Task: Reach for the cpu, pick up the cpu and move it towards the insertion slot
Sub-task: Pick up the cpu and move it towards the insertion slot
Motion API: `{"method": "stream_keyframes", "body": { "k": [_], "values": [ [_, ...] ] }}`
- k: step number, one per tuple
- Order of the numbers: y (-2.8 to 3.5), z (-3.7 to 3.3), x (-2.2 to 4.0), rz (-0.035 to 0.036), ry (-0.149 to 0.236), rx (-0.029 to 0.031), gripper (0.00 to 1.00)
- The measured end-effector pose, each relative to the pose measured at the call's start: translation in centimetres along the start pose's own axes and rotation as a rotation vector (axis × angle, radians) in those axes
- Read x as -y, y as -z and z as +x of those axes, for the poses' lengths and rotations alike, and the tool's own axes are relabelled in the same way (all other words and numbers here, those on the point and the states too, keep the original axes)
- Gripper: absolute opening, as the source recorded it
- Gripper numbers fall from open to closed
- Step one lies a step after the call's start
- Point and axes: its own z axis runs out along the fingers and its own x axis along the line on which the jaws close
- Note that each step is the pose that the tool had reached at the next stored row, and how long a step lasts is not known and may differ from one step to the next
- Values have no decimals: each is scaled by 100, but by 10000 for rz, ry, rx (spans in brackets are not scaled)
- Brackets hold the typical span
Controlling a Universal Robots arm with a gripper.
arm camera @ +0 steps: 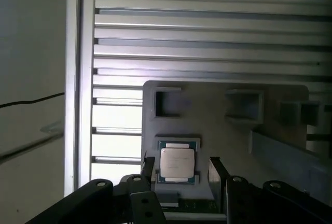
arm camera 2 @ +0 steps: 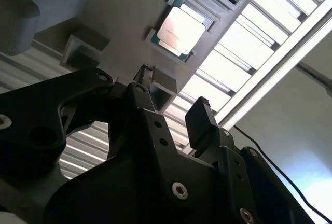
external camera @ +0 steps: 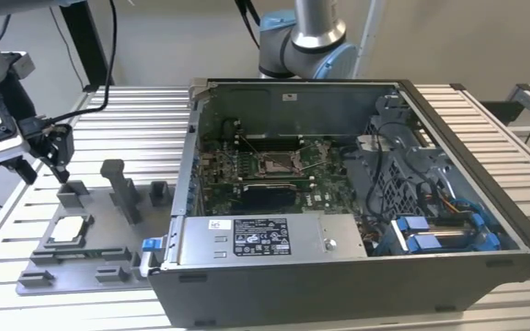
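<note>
Gripper [arm camera: 181, 166], jaws spread and empty, hangs above the cpu [arm camera: 177, 162] seated in a recess of the grey fixture plate [arm camera: 218, 130], well apart from the insertion slot [external camera: 275, 163] inside the computer case [external camera: 339, 289].

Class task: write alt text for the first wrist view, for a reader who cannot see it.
A cpu lies in a recess of a grey fixture plate, framed between the two black fingers of an open pincer that holds nothing. The plate rests on a ribbed metal table.
</note>
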Motion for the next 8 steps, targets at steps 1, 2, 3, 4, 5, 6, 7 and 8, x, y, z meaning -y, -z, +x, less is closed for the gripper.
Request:
{"method": "stream_keyframes", "body": {
  "k": [1,2,3,4,5,6,7,8],
  "values": [
    [-18,1,1,-11,0,9,0],
    [-36,1,1,-13,0,11,0],
    [-54,1,2,-14,0,10,0],
    [-72,1,3,-14,0,10,0],
    [-91,1,4,-14,0,11,0],
    [-109,1,4,-15,0,12,0],
    [-127,2,6,-15,0,12,0],
    [-145,2,7,-14,1,11,0]
  ]
}}
